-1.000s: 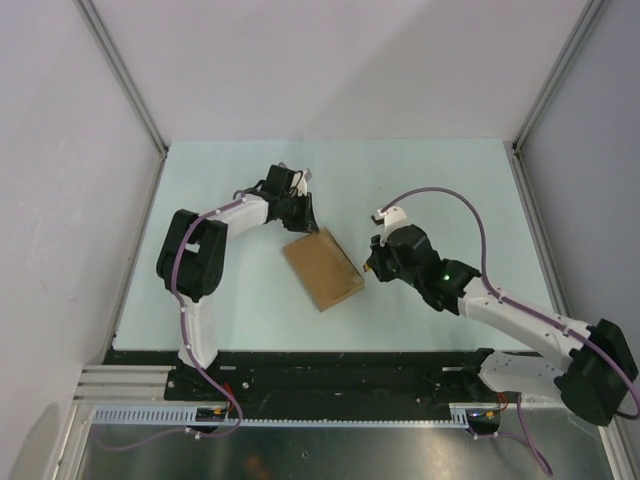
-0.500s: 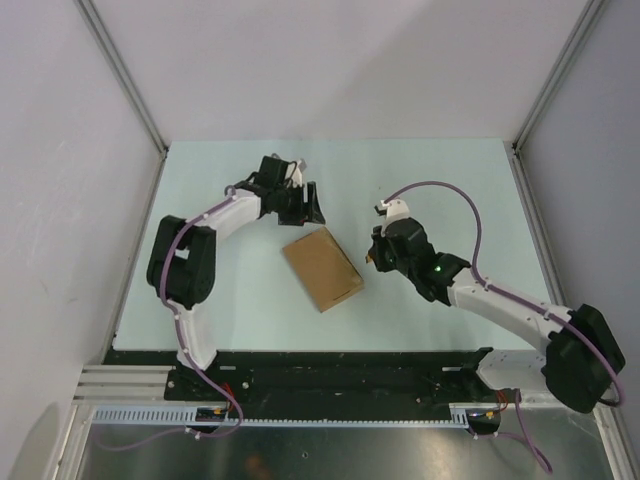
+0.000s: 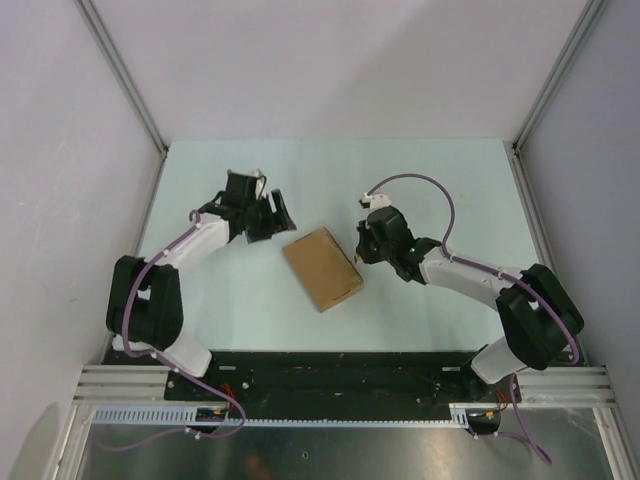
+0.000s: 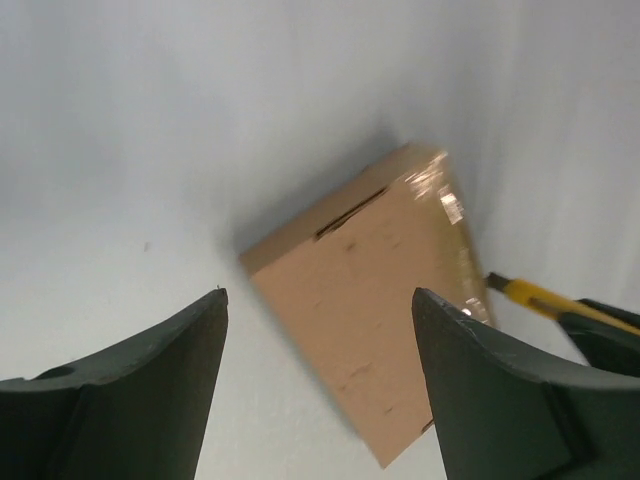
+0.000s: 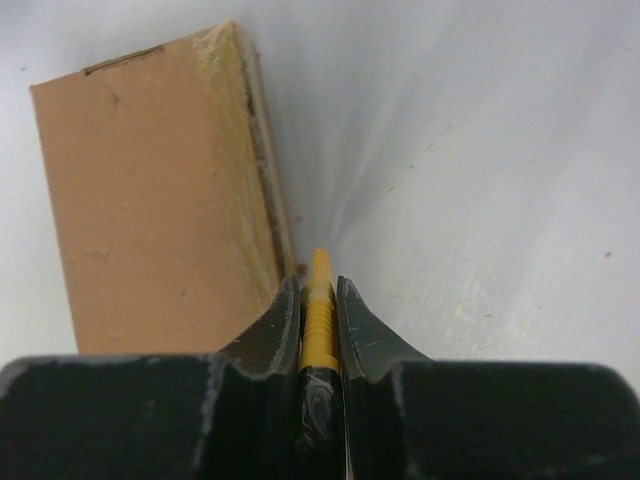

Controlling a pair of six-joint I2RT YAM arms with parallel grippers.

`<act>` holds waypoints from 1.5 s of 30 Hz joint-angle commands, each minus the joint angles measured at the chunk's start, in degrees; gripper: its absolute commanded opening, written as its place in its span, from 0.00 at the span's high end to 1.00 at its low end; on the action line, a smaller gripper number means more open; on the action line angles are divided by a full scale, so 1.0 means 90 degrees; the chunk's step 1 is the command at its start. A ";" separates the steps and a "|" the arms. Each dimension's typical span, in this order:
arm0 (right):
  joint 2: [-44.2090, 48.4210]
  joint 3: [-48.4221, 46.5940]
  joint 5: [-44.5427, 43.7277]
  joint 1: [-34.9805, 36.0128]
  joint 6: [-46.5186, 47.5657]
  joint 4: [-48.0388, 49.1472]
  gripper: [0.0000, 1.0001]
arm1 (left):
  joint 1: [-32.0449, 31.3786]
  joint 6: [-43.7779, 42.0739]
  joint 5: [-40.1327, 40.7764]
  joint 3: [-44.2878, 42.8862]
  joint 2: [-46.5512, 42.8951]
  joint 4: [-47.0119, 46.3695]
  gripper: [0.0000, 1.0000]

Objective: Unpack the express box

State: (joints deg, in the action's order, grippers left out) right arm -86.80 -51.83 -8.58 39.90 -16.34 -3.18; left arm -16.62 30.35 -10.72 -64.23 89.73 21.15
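The express box (image 3: pixel 322 268) is a flat brown cardboard box lying closed in the middle of the table, with tape along its right edge (image 5: pixel 262 170). My left gripper (image 3: pixel 275 215) is open and empty. It hovers up and to the left of the box, which shows between its fingers (image 4: pixel 170 390) in the left wrist view (image 4: pixel 370 320). My right gripper (image 3: pixel 360 253) is shut on a yellow utility knife (image 5: pixel 319 268). The knife's tip is right at the taped right edge of the box. The knife also shows past the box in the left wrist view (image 4: pixel 525 292).
The pale table (image 3: pixel 430 180) is walled by white panels with metal posts at the back corners (image 3: pixel 163 150). A black rail (image 3: pixel 330 365) runs along the near edge by the arm bases. The right arm's purple cable (image 3: pixel 420 182) loops above its wrist.
My left gripper has opened and drawn back to the left, away from the box's top corner. The right arm has swung in, bringing the knife up to the box's right edge.
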 commanded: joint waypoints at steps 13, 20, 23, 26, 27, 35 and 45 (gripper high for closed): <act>0.0348 -0.0286 0.0963 0.0752 -0.0148 -0.0771 1.00 | 0.0011 0.0681 -0.2577 -0.1026 0.2049 -0.0201 0.29; 0.0036 -0.0305 0.0963 0.1025 -0.0040 0.0235 1.00 | 0.0001 0.0036 -0.3125 -0.2579 0.3269 -0.0309 0.30; -0.0295 -0.0548 0.0663 0.1075 -0.0030 0.0383 1.00 | 0.0040 0.0017 -0.2629 -0.2854 0.3253 -0.0328 0.29; -0.0103 -0.0715 0.0369 0.1084 0.0028 0.0061 1.00 | 0.0177 0.0017 -0.1868 -0.2505 0.2776 -0.0318 0.27; 0.0005 -0.0715 0.0319 0.1094 0.0028 0.0012 1.00 | 0.0235 -0.0012 -0.1701 -0.2377 0.2368 -0.0328 0.27; 0.0836 -0.0745 0.0192 0.0910 0.0331 -0.0204 1.00 | 0.0656 -0.0101 0.0154 -0.0327 -0.0388 -0.0270 0.25; -0.0588 -0.1729 0.0123 0.0157 0.0614 0.0802 1.00 | 0.0646 0.0027 -0.0075 0.1764 -0.1894 0.1067 0.88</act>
State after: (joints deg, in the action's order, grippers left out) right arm -87.50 -62.83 -5.85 42.41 -12.64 -0.86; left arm -10.55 31.35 -9.26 -53.10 73.67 23.00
